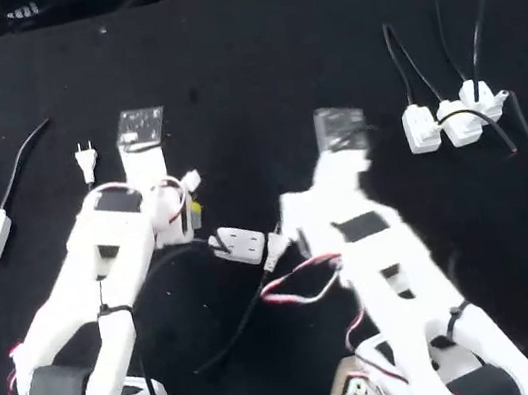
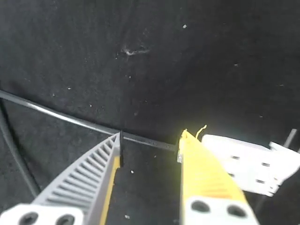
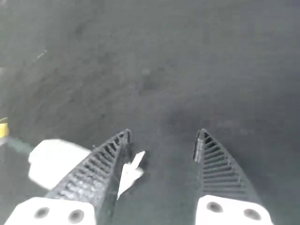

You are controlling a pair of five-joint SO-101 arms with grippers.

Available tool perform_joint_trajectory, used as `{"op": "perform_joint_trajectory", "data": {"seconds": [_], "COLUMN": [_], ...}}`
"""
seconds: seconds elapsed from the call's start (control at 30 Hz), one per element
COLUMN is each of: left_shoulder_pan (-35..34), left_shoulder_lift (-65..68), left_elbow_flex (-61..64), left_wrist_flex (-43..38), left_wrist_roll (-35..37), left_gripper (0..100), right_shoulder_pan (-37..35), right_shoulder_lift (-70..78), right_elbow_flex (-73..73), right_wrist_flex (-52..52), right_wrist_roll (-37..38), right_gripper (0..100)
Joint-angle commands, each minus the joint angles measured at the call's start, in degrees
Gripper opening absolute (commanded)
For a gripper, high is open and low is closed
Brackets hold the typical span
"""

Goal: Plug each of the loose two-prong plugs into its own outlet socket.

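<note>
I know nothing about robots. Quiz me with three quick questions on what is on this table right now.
1. True or false: the white plastic socket block lies on the black cloth table.
2. The small white two-prong plug is: A) pushed into a socket, B) loose on the table, C) held in a gripper.
3. Fill in: the right gripper is ____.
Key: 1 true; 2 B; 3 open.
</note>
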Motion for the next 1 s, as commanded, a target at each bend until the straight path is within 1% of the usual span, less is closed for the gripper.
{"op": "perform_joint_trajectory", "data": {"seconds": [0.0,0.1,0.17,0.23,0.33,0.5,0.6,0.77,0.97], "left_shoulder_pan": [-0.8,-2.8,-5.1,-8.6,-13.9,-19.1,-19.7,-19.6,-19.6], "left_shoulder_lift": [-3.9,-3.4,-3.4,-3.4,-3.4,-3.4,-3.4,-3.4,-3.4], "left_elbow_flex": [5.2,8.3,9.4,8.7,8.5,8.6,8.6,8.7,8.7], "left_wrist_flex": [-9.3,-14.8,-16.4,-16.1,-16.1,-16.4,-16.4,-16.4,-16.4], "left_wrist_roll": [3.3,5.0,5.0,5.2,9.1,13.5,14.7,14.6,14.6], "left_gripper": [20,20,20,20,20,20,20,20,20], "right_shoulder_pan": [-1.8,-3.9,-6.0,-7.0,-7.0,-7.2,-7.3,-7.2,-5.4], "right_shoulder_lift": [-1.9,0.5,3.6,7.6,12.4,13.7,13.9,14.5,21.3], "right_elbow_flex": [-1.1,-0.9,-1.5,-3.3,-5.9,-9.8,-10.4,-10.3,-14.9], "right_wrist_flex": [-1.9,-3.1,-4.6,-4.7,-4.6,2.5,3.4,3.8,6.0], "right_wrist_roll": [-0.7,-3.2,-4.2,-4.3,-4.3,-4.3,-4.3,-4.3,-4.3], "right_gripper": [21.2,21.2,21.2,21.2,21.0,20.9,20.9,20.8,20.8]}}
